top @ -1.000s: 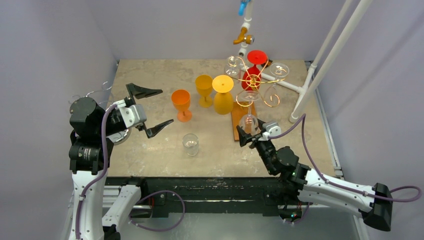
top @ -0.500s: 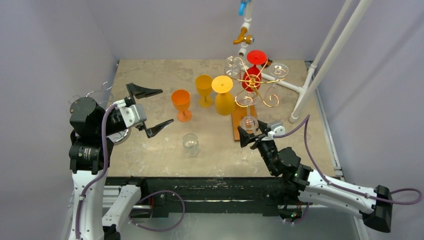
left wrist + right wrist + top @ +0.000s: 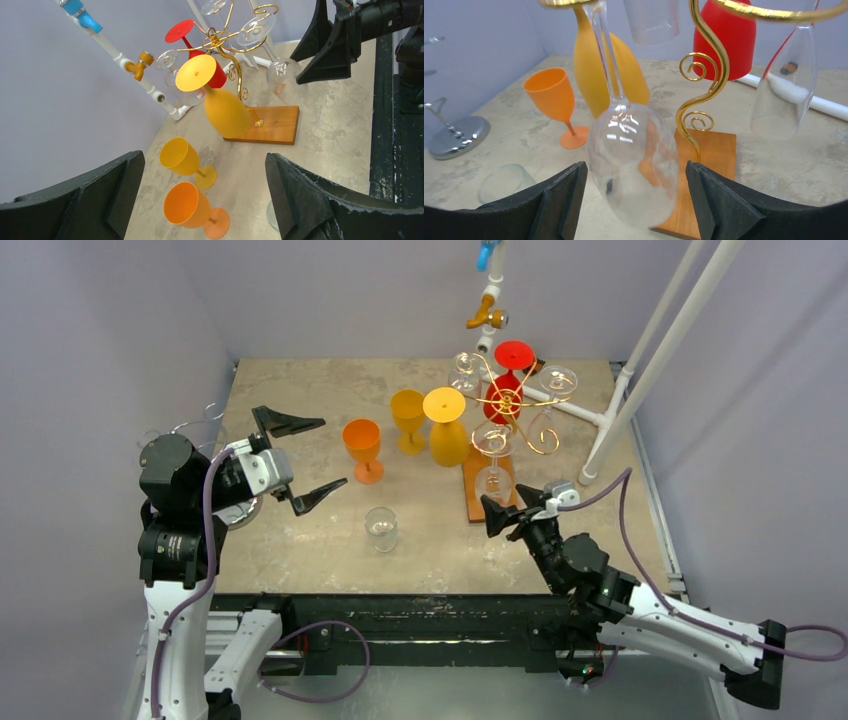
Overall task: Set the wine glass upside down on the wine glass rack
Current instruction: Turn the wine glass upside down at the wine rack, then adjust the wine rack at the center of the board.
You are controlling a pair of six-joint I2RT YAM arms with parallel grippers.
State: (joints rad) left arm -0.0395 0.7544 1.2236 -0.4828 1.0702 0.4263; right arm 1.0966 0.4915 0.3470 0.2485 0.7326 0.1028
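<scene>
**A:** Where is the wine glass (image 3: 634,160)?

**B:** It hangs bowl-down from the wine glass rack (image 3: 507,398). Its foot is caught in a gold wire loop and its stem is upright over the wooden base (image 3: 474,502). The right gripper (image 3: 508,510) sits just on the near side of it. Its jaws are apart on either side of the bowl, with a sliver of gap on each side in the wrist view, so nothing is clamped.

**A:** And the left gripper (image 3: 325,453)?

**B:** Spread wide and empty, well apart from the rack, over the left of the table (image 3: 300,540).

**A:** How would that glass handle?

**B:** It is thin, clear, glossy glass, so probably light, rigid and slippery. A hard squeeze or a knock against the wire could crack it. The round bowl looks like the safest hold, with pads across its widest part, because the slim stem would pivot. The rack itself is stiff, curled gold wire. Its neighbours look tougher: an opaque yellow glass (image 3: 447,445) and a red one (image 3: 514,354), both matte like plastic.

**A:** Is the task done?

**B:** Judging by how the glass hangs, it appears so.
</scene>
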